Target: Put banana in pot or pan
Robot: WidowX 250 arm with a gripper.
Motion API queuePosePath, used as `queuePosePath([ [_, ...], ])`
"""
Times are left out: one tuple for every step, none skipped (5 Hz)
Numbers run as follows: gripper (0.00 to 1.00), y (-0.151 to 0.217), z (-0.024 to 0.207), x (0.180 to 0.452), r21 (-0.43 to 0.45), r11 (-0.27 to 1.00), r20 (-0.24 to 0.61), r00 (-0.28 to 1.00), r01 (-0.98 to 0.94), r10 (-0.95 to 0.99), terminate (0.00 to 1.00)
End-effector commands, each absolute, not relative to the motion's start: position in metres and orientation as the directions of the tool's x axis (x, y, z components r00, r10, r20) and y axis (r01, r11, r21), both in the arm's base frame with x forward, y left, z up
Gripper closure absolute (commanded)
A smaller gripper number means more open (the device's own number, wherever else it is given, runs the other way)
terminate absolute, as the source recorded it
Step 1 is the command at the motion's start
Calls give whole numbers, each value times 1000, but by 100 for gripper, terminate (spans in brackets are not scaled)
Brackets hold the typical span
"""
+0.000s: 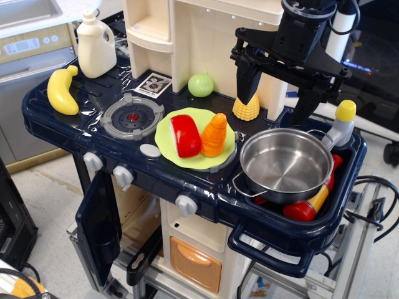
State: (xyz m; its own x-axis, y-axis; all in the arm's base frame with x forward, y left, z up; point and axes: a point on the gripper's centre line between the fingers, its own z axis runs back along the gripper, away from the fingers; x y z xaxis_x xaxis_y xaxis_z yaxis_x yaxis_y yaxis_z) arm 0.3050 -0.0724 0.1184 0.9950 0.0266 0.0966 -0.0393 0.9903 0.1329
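Observation:
The yellow banana lies on the far left of the dark blue toy kitchen counter, beside the burner. The shiny steel pot sits in the sink well at the right, empty inside. My gripper hangs above the far rim of the pot, far to the right of the banana. Its two black fingers are spread wide apart with nothing between them.
A lime-green plate holds a red piece and an orange carrot piece. A corn cob and green ball stand at the back. A cream jug stands back left. A grey burner lies between banana and plate. A bottle stands right of the pot.

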Motion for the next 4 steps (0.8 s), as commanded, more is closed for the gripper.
queuePosePath([
  [0,-72,118,305,133,990,97,995,-39,27,0],
  [0,-58,121,301,136,990,74,997,-28,18,0],
  [0,-9,138,291,145,983,16,993,-116,115,0],
  [0,38,157,285,241,952,-11,981,-187,195,0],
])
